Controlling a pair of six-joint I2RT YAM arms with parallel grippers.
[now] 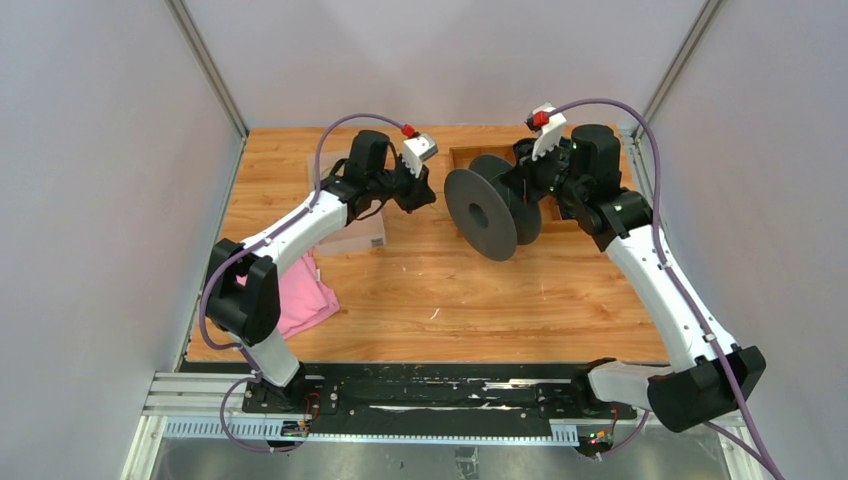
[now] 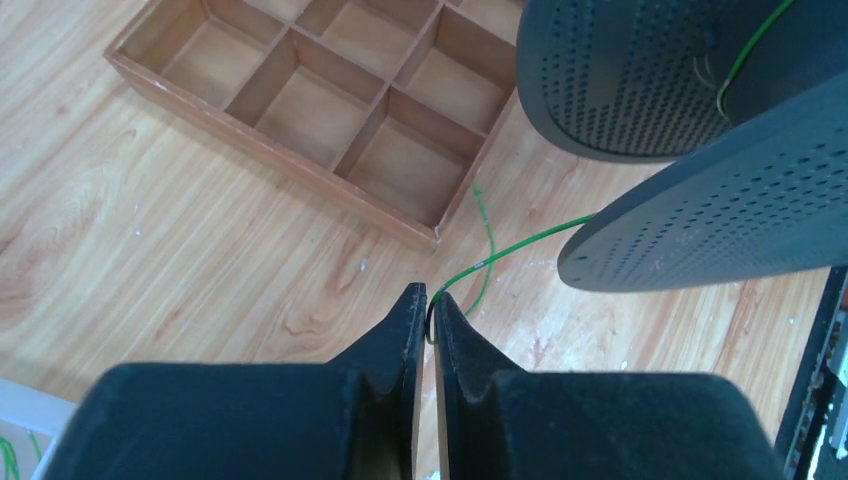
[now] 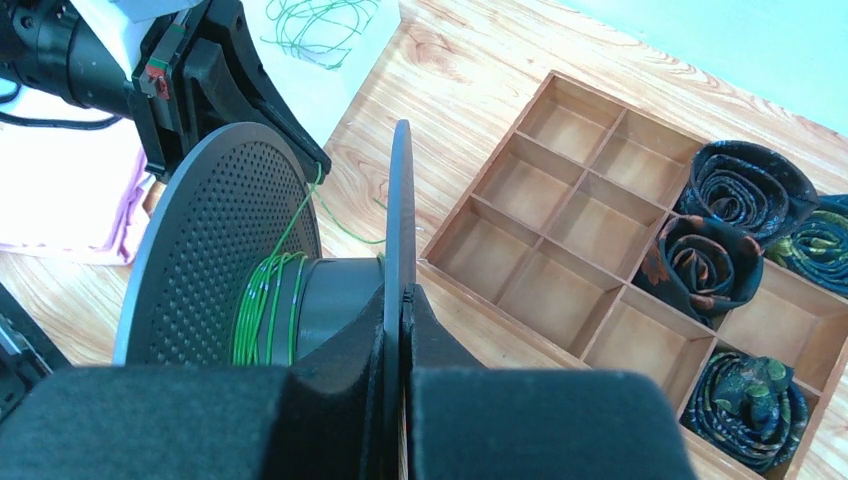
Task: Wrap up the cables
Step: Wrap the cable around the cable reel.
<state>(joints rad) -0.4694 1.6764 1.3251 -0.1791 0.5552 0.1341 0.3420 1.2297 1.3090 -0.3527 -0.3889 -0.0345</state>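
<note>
- Seen from above, two robot arms reach over a wooden tabletop (image 1: 450, 300) toward a big black spool (image 1: 485, 215) held up on its edge between them.
- The right jaws are closed on the spool's near flange. In the right wrist view the thin disc edge sits pinched between the two fingers.
- The left jaws are almost fully together, with only a sliver of gap. They pinch a thin green cable (image 2: 510, 248) just behind their tips.
- From the left jaws the cable rises in a shallow curve and disappears behind the edge of the perforated spool flange (image 2: 700, 210).
- A second length of the green cable trails down onto the tabletop just beside the corner of a wooden tray (image 2: 270, 148).
- In the right wrist view several turns of the cable (image 3: 265, 310) are wound round the spool's hub, close against the far flange (image 3: 230, 230).
- One strand climbs from those turns toward the left jaws, which sit just beyond the spool's rim.
- A loose tangle (image 3: 320, 25) of the same green wire lies on a white surface behind the left arm.
- The tray (image 3: 488, 168) is divided into compartments. Four of them on its right side each hold a dark rolled tie (image 3: 705, 265), and those nearest the spool are bare.
- A pink cloth (image 1: 300, 300) lies at the left edge of the tabletop.
</note>
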